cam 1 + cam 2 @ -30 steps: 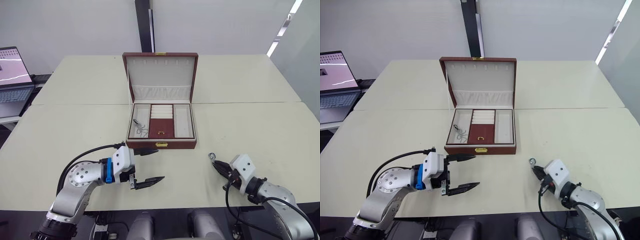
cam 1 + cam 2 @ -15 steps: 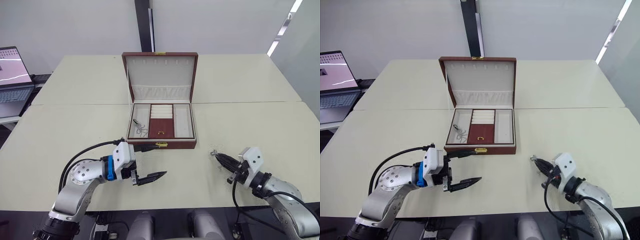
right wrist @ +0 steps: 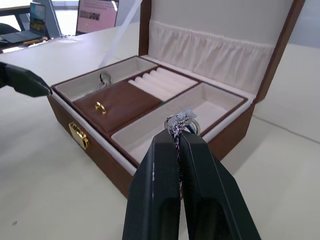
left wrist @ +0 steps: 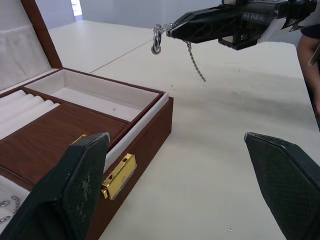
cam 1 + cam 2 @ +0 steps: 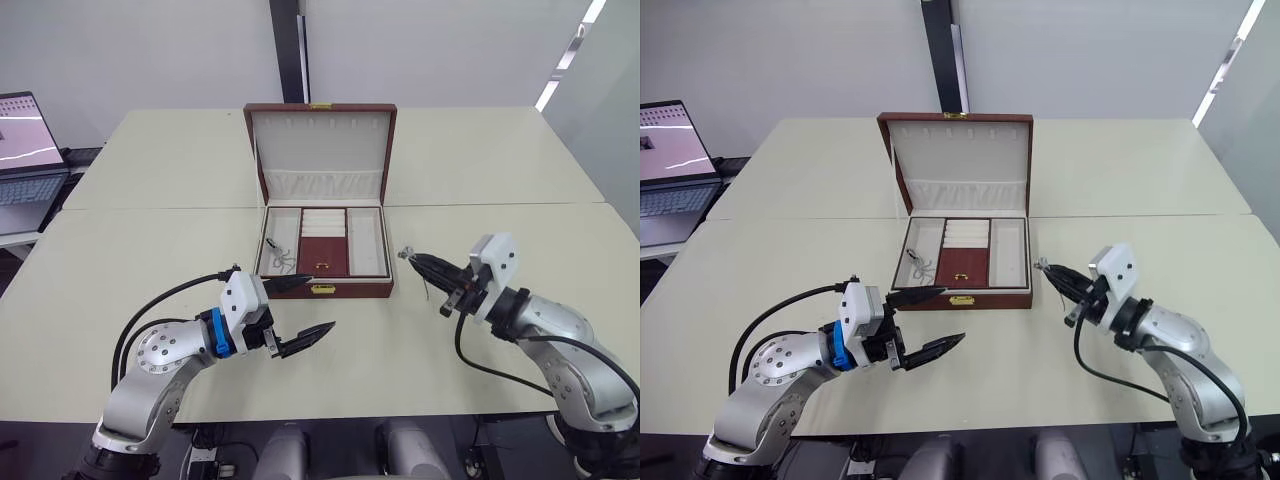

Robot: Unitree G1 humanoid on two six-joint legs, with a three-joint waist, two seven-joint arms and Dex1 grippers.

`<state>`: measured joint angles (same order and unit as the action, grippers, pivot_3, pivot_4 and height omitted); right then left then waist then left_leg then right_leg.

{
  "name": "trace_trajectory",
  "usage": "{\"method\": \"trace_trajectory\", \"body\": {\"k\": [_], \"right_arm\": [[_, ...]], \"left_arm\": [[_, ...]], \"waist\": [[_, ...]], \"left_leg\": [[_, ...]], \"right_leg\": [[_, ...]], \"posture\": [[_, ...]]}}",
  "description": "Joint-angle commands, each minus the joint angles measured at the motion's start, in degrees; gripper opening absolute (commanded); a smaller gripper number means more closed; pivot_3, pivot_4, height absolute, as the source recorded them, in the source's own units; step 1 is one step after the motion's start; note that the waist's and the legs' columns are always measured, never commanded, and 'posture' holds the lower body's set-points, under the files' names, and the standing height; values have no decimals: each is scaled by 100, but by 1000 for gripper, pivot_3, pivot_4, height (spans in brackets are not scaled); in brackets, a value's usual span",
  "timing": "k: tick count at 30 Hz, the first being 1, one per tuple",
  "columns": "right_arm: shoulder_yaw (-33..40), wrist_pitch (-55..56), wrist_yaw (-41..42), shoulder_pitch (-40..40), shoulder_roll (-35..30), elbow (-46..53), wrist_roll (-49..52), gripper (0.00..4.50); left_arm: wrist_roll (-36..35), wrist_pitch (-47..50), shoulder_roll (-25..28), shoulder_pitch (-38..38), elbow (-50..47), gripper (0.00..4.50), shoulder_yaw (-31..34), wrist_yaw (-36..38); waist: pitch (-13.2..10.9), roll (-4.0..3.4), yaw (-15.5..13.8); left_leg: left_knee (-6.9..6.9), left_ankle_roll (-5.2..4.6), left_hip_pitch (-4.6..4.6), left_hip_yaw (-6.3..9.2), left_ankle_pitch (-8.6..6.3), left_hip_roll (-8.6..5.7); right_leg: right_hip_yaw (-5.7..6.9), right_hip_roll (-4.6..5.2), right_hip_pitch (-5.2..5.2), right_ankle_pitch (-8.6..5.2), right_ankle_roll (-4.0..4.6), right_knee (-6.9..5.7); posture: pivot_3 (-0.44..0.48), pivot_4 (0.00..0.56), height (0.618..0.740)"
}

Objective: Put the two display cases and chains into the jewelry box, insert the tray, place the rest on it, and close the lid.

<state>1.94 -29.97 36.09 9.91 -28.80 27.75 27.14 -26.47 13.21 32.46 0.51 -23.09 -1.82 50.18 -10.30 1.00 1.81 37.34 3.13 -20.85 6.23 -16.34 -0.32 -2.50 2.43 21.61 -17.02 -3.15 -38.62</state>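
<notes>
The jewelry box (image 5: 322, 290) stands open mid-table, its lid (image 5: 320, 145) upright behind it. The tray (image 5: 366, 243) sits inside the box, with ring rolls in its middle section. One chain (image 5: 280, 258) lies in the tray's left section. My right gripper (image 5: 412, 258) is shut on a second chain (image 4: 157, 39), whose ring end (image 3: 181, 122) sticks out past the fingertips. It hovers just right of the box's front right corner. My left gripper (image 5: 322, 301) is open and empty in front of the gold clasp (image 4: 118, 172). The display cases are out of view.
A laptop (image 5: 25, 150) sits off the table's far left. A dark post (image 5: 290, 50) rises behind the box. A person's arm (image 4: 310, 65) shows beyond the table's right side. Bare tabletop (image 5: 160, 240) stretches on both sides of the box.
My right gripper has risen from the table's front right with the chain and moved left and forward to the box's right front corner. My left gripper has edged closer to the box.
</notes>
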Motion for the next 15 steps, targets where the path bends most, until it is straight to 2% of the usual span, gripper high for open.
{"method": "trace_trajectory", "body": {"k": [1,6,15], "right_arm": [[-123,-65,-17,422,86,-39,63,2],[-384,-78,-17,1161,277,-507,-73,2],[-729,168,94,1867,560,-1327,-412,2]], "left_arm": [[-60,14,-42,86,-324,4500,128,-179],[-31,-84,-204,382,-383,4500,342,-539],[46,-350,-505,1045,-472,4500,757,-1041]], "waist": [[0,0,7],[0,-1,4],[-1,-2,3]], "left_leg": [[-3,0,0,0,0,0],[-21,2,-2,-3,1,1],[-28,2,-5,-6,2,-1]], "right_leg": [[0,0,2,0,0,1],[-3,0,14,0,2,0],[-4,6,22,-1,5,4]], "posture": [[0,150,740],[0,150,740],[0,150,740]]}}
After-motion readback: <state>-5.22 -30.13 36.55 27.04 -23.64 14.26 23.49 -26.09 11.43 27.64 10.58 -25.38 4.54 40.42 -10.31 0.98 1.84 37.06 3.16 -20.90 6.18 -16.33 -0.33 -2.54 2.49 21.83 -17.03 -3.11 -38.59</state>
